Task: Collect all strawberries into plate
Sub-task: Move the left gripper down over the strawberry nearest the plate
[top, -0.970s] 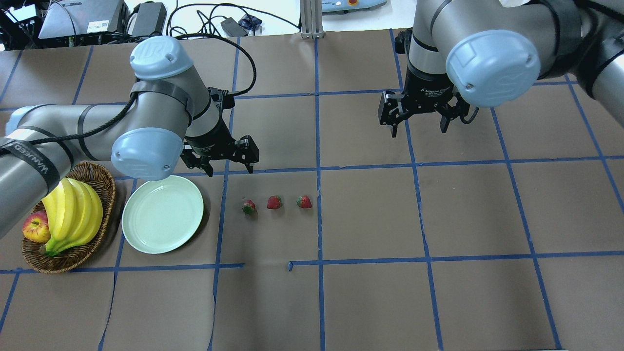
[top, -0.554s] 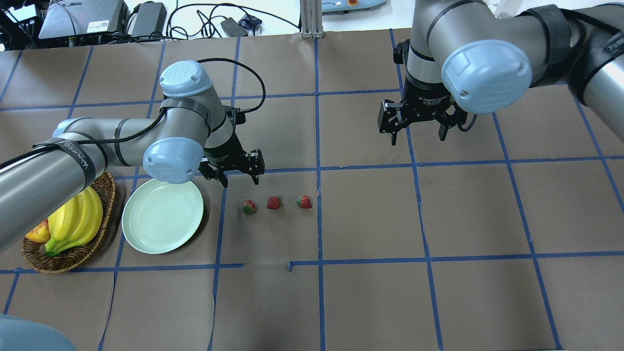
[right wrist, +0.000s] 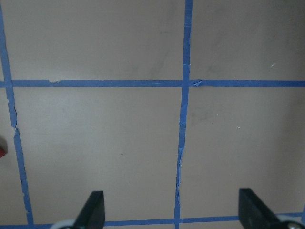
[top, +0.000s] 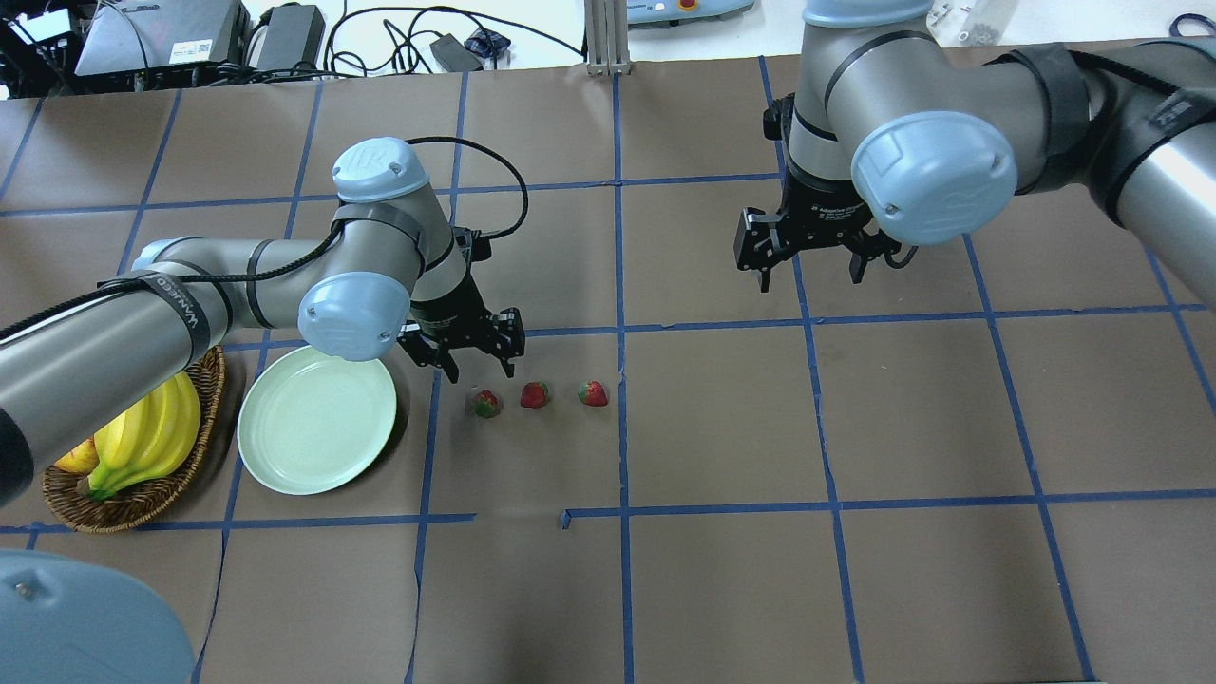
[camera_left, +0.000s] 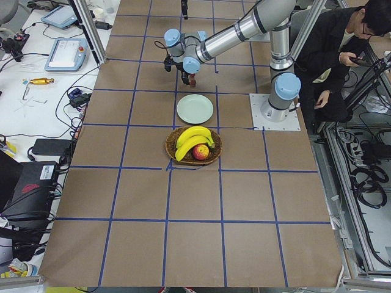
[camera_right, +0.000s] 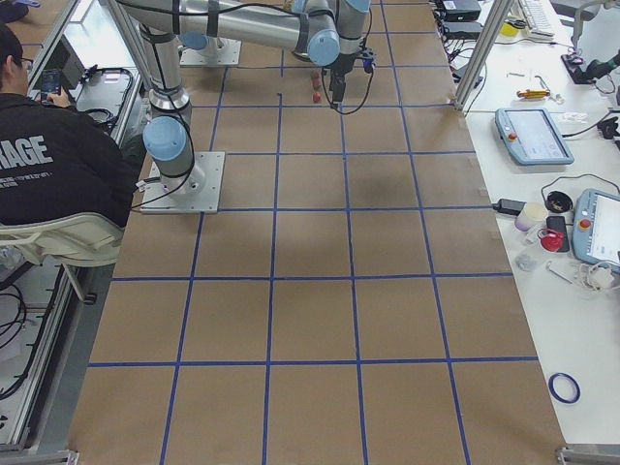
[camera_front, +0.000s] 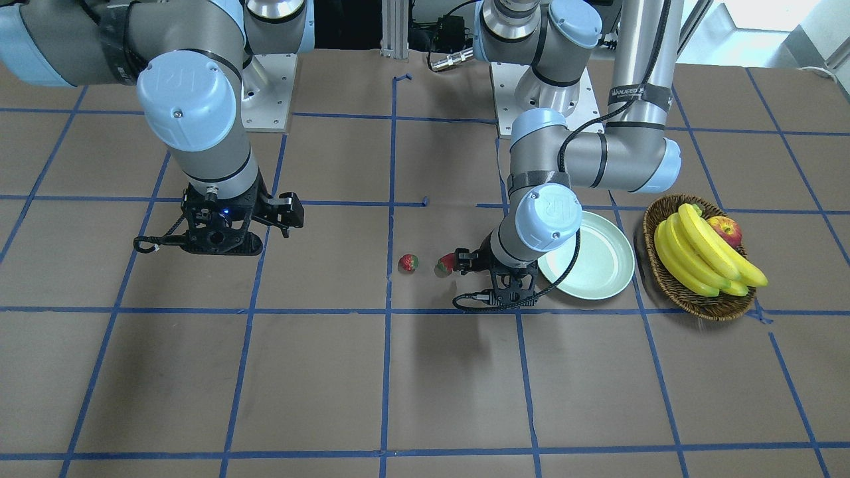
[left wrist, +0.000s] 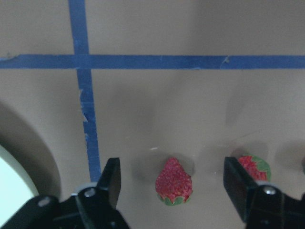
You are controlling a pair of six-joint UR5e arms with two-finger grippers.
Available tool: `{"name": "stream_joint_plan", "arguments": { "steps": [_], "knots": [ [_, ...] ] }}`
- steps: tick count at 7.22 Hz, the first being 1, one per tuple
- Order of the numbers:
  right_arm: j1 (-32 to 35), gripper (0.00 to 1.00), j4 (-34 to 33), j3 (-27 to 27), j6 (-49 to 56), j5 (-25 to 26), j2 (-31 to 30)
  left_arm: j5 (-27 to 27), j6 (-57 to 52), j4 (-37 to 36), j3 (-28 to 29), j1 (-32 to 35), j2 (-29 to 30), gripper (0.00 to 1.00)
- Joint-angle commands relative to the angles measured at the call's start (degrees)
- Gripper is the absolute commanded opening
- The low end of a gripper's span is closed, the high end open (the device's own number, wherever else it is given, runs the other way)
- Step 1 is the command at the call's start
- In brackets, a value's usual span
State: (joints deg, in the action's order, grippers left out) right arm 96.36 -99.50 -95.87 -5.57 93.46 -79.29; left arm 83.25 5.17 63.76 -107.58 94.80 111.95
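A worktop (top: 722, 589) covered in brown paper and ruled into squares by blue tape fills the scene. Along its far edge runs a white bench with black power boxes (top: 285, 33) and loose cables, and a seated operator (camera_left: 342, 49) shows in the side views. At the far left a woven basket (top: 142, 508) holds a bunch of bananas (top: 152, 427) and an apple (top: 76, 459). Just right of it lies the pale green plate (top: 313, 418), with nothing on it. Right of the plate, the three strawberries lie on the bare paper in a short row, apart from one another: the left strawberry (top: 487, 404), the middle strawberry (top: 535, 394) and the right strawberry (top: 593, 392). The left arm reaches in from the left over the basket and the plate's far rim, its wrist turned down. The left gripper (top: 483, 369) is low over the row's left end, released. In the wrist view its fingers (left wrist: 112, 179) stand wide on either side of the left strawberry without touching it. Well to the right and farther back, the right arm hangs its right gripper (top: 809, 277) over bare paper, pointing down, likewise spread wide and holding nothing.
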Motion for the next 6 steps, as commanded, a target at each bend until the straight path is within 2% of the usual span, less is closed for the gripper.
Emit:
{"name": "stream_joint_plan", "arguments": {
  "steps": [1,2,4,6],
  "knots": [
    [0.0,1.00,-0.6,-0.3,-0.2,0.0,0.0,-0.4,-0.4,1.1,0.0,0.3,1.0,0.75],
    [0.0,1.00,-0.6,-0.3,-0.4,0.0,0.0,-0.4,-0.4,1.2,0.0,0.3,1.5,0.75],
    [0.0,1.00,-0.6,-0.3,-0.4,0.1,0.0,-0.4,-0.4,3.6,0.0,0.4,1.9,0.62],
    [0.0,1.00,-0.6,-0.3,-0.4,0.1,0.0,-0.2,-0.4,5.1,0.0,0.4,1.9,0.59]
  ]
}}
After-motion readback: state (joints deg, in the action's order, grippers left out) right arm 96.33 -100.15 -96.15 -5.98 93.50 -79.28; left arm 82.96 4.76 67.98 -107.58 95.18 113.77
